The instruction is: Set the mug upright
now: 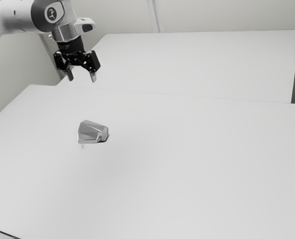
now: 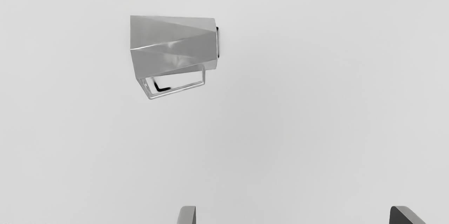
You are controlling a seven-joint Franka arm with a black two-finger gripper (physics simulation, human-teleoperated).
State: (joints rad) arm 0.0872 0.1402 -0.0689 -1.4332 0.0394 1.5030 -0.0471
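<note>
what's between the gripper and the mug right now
Nothing visible stands in the way: the gripper hangs above the table with its jaws open, and the mug lies on its side on bare tabletop, nothing against it.

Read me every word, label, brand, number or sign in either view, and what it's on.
No text can be read with certainty.
Arm: one dark mark inside a pale disc on a joint, too small to make out.
Mug: no lettering on the sides that show.
Table: none seen.
</note>
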